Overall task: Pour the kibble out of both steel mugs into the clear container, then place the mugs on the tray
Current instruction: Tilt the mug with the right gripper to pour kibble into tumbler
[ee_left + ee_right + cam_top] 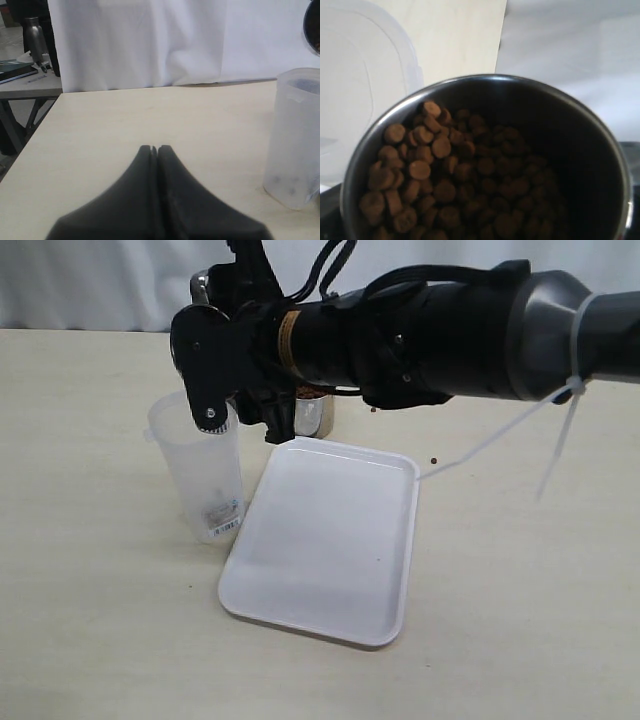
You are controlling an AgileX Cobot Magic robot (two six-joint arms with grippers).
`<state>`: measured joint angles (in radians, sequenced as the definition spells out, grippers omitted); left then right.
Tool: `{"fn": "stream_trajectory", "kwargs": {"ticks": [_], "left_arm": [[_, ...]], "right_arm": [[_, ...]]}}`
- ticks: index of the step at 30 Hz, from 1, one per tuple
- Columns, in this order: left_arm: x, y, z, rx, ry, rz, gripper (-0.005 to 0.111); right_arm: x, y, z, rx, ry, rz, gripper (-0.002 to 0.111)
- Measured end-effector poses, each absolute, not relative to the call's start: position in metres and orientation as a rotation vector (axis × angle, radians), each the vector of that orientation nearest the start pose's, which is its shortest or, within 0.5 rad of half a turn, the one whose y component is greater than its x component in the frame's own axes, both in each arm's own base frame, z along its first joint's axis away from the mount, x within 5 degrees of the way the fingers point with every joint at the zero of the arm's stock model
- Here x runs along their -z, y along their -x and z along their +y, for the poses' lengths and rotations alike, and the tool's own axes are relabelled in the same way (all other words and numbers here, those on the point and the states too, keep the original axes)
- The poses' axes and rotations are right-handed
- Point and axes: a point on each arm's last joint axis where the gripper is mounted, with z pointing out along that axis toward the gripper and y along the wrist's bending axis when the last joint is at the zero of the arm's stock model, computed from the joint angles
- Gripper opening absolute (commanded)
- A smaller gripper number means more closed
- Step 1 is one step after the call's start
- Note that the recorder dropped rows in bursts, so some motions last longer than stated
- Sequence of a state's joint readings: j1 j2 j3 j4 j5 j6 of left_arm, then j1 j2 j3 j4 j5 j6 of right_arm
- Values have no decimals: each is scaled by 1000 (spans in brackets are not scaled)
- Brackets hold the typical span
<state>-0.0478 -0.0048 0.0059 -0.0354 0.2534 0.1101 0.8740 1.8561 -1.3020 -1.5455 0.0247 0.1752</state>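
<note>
The kibble (445,175) is in the steel mug (312,420) and fills it to a little under the rim, brown round pieces lying close together. This mug sits between the fingers of your right gripper (285,420). The fingers stand wide apart, one at each side of the mug. They press on the steel and hold the mug well above the table (520,590).

Well below these fingers, on the nearer side in the exterior view, lies a corner of the tray (330,540). It is white and flat, and only one tiny dark speck is on it. On the other side of the fingers from the mug stands the clear container (205,480), upright and near. The black wrist of your right arm crosses in front of its rim, and contact there is not clear. Two loose pellets (433,459) lie on the table, apart from the fingers.

The fingers of your left gripper (154,150) are pressed together with nothing between them. They are high over the bare table. The clear container is ahead of their tips and off to one side, not touching. A few dark specks show at its bottom, too blurred to name.
</note>
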Motion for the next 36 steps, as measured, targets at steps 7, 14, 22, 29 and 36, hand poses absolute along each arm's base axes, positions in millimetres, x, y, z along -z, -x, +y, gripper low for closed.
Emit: {"fn": "stream_trajectory", "kwargs": {"ticks": [7,14,22,29,36], "left_arm": [[-188,-55,-3,-13,-114,1734,0],[-188,-55,-3,-13,-114,1734,0],[-188,-55,-3,-13,-114,1734,0],[-188,-55,-3,-13,-114,1734,0],[-188,-55,-3,-13,-114,1734,0]], "right_arm": [[-258,-281,333,345,1822,887,5],[-259,-282,333,346,1818,885,5],[-259,-282,333,381,1845,835,5],[-259,-280,335,378,1865,789,5],[-259,-278,336,397,1898,711,5]]}}
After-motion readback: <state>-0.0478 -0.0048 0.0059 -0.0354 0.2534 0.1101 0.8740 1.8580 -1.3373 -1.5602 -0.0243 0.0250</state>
